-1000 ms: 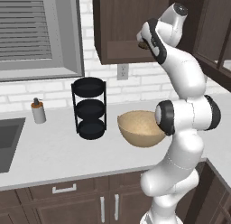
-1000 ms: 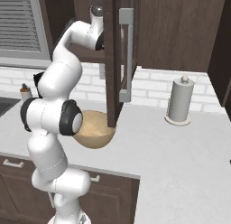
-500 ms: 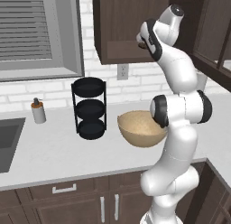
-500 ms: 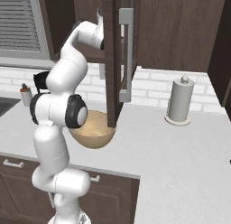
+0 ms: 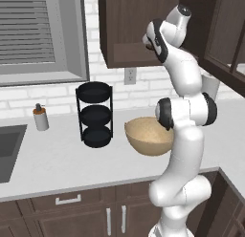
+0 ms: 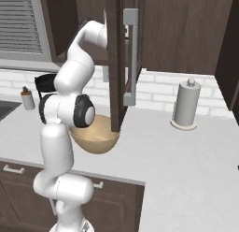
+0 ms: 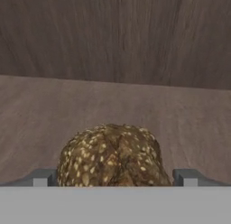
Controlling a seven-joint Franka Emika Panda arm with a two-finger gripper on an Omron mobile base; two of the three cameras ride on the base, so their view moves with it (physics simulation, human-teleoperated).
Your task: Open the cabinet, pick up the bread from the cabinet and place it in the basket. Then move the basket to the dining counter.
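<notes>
Reaching into the opened cabinet (image 5: 129, 35), the gripper (image 7: 115, 181) had its jaws spread wide, one grey fingertip (image 7: 44, 178) on each side of the bread (image 7: 113, 153), holding nothing yet. In the hand view the bread sat on the cabinet shelf directly ahead of the jaws and centred between them, near the finger ends; whether the pads touched it could not be told. It was a lumpy, seed-speckled dark brown roll, roughly round, so no clear long axis; its width ran across the gap. Judged next move: close straight on it, no sideways correction needed. The basket (image 5: 148, 135) stood on the worktop below the cabinet, just beside the arm, empty as far as visible. The cabinet door (image 6: 122, 62) stood open. No brands, labels or readable writing anywhere.
</notes>
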